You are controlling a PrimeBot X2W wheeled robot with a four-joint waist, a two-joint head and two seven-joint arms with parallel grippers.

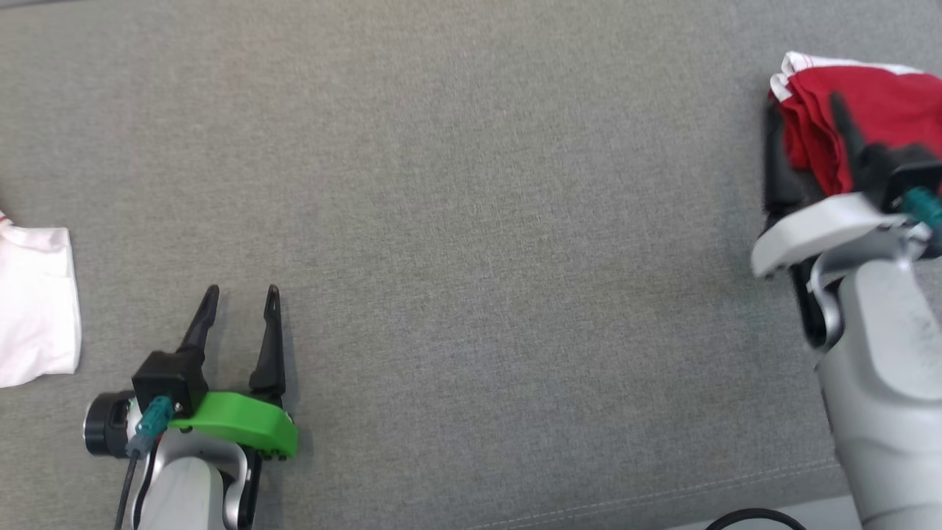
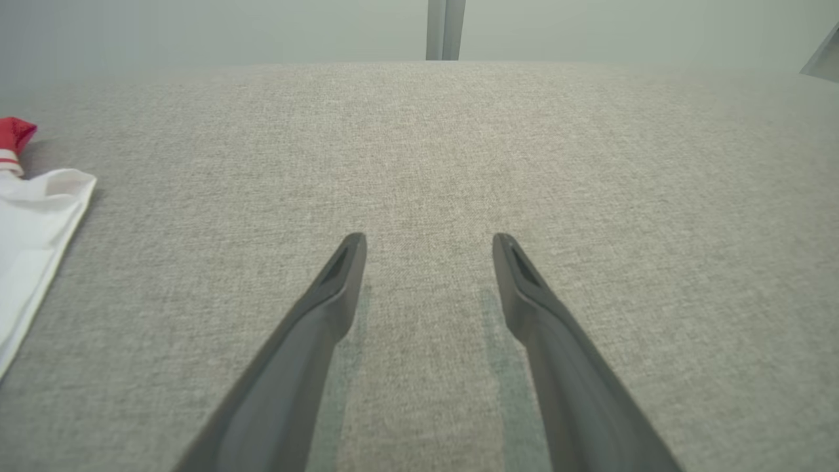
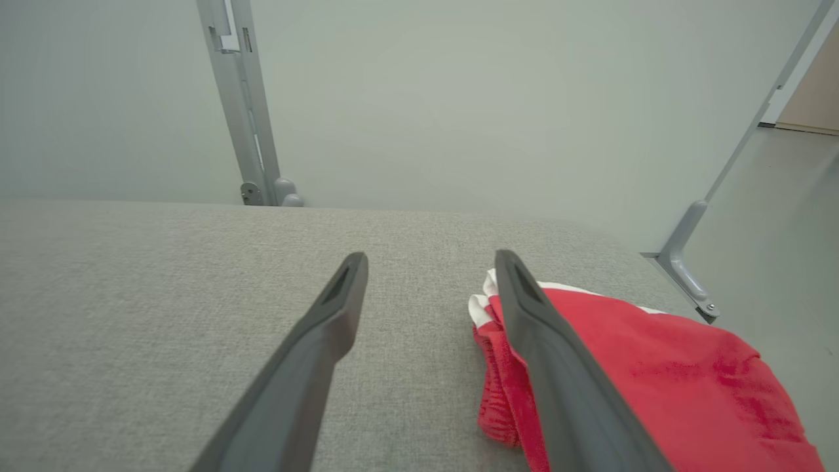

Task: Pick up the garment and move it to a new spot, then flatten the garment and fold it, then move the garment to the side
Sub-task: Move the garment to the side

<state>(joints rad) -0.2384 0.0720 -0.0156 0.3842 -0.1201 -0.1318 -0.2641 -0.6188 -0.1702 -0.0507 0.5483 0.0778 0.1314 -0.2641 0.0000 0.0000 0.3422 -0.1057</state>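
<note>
A folded red garment (image 1: 883,103) with white trim lies at the far right edge of the grey fabric surface (image 1: 471,221). My right gripper (image 1: 802,110) is open over its left end. In the right wrist view the red garment (image 3: 655,373) sits under and to the right of the right finger, and the right gripper (image 3: 430,259) holds nothing. My left gripper (image 1: 241,291) rests open on bare fabric at the lower left, and the left wrist view also has this gripper (image 2: 429,239) empty.
A white garment (image 1: 37,302) with a red edge lies at the far left, beside the left gripper, and shows as a white garment (image 2: 33,229) in the left wrist view. Metal frame posts (image 3: 242,98) stand behind the surface. The surface's front seam (image 1: 662,497) runs near my base.
</note>
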